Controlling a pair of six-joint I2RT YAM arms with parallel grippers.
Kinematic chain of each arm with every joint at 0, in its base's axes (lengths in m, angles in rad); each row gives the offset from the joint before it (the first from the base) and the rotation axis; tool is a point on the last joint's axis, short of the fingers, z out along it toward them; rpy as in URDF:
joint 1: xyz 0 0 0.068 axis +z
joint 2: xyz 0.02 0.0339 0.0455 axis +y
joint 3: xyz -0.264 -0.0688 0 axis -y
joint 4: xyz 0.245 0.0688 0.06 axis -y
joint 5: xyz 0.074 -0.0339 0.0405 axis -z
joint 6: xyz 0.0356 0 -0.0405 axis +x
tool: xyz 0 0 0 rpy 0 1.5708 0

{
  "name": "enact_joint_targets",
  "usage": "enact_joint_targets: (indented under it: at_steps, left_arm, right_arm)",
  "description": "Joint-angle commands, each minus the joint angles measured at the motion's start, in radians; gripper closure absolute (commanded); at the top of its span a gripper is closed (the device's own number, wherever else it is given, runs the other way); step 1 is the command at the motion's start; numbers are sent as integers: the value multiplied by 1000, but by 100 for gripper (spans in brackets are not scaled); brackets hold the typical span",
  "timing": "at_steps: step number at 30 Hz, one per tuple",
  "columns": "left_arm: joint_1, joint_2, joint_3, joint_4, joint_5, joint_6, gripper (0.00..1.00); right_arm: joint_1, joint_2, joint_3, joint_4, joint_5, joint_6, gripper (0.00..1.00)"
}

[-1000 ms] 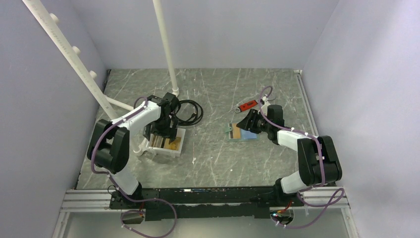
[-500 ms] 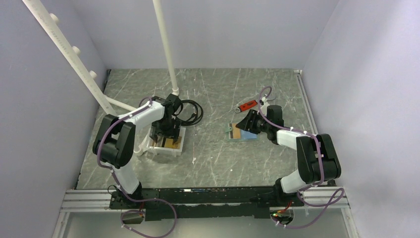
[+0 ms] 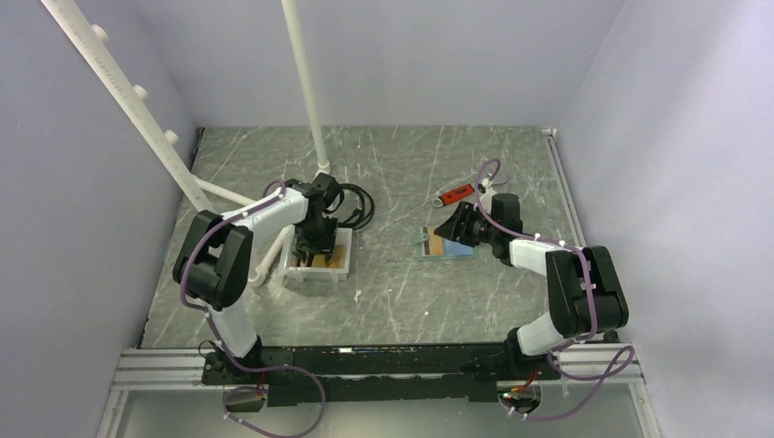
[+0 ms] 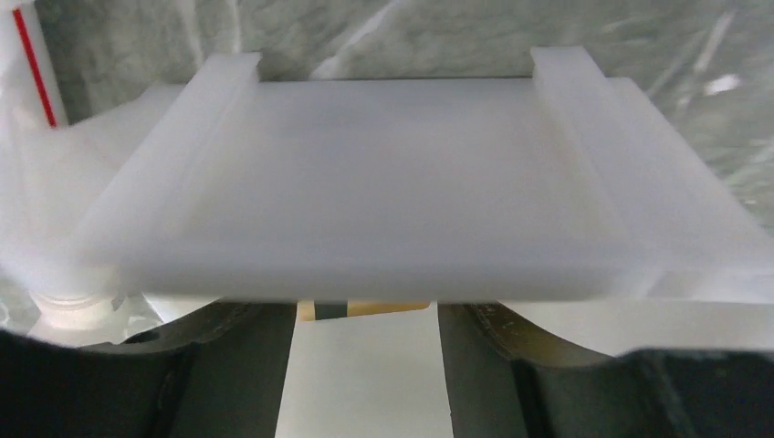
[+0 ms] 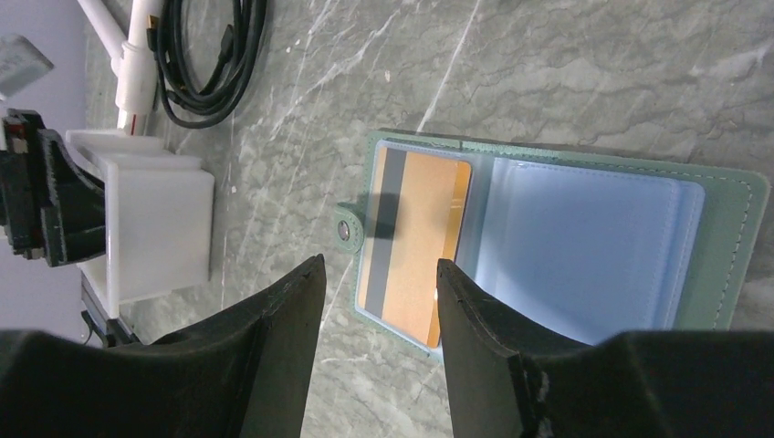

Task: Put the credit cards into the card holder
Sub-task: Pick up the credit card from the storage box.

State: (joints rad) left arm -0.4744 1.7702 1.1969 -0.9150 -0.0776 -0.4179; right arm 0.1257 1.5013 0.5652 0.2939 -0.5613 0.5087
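Your right jaws stand parted and grip nothing. Their two dark fingers (image 5: 274,356) hang just above the card holder (image 5: 584,246), and through the clear gap between them you see the one credit card (image 5: 415,237) that sits in it. That card is gold-orange with a dark stripe along one long edge, and it is tucked into the holder's left pocket. The single holder lies opened flat on the table (image 5: 566,82), right of the middle. It is grey-green with a stitched border, with two translucent light-blue pockets facing up and a snap tab on its outer edge.

Your left jaws are low at the one white tray (image 3: 315,278) on the left side of the table. Their two fingers (image 4: 228,365) stand apart with white plastic filling the gap, and you cannot tell whether they pinch anything. Just past them peeks the end of a second card (image 4: 360,310), gold with a dark stripe. From above, gold cards (image 3: 342,246) show in the tray, too packed to count.

Further out, one coil of black cable (image 3: 354,205) lies just behind the tray. One red-handled wrench (image 3: 454,192) lies beyond the holder, apart from it.
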Motion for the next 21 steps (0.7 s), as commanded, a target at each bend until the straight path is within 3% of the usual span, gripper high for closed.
enact_joint_targets:
  at_steps: [1,8,13,15,19,21]
  left_arm:
    - [-7,-79,0,82,59,-42,56]
    - [-7,-102,-11,122,93,-48,67]
    - [-7,-85,-5,121,86,-56,67]
    - [-7,-86,-5,112,81,-56,57]
    - [-14,-75,3,80,3,-49,20]
    - [-29,-59,3,77,-7,-40,13]
  right_arm:
    - [30,-6,-1,39,-5,-6,49]
    - [77,-60,51,-45,54,-25,49]
    - [135,-85,80,-74,75,-10,49]
    - [163,-101,98,-96,96,-4,48]
    - [218,-117,141,-132,129,6,47]
    - [241,-119,161,-146,135,8,47]
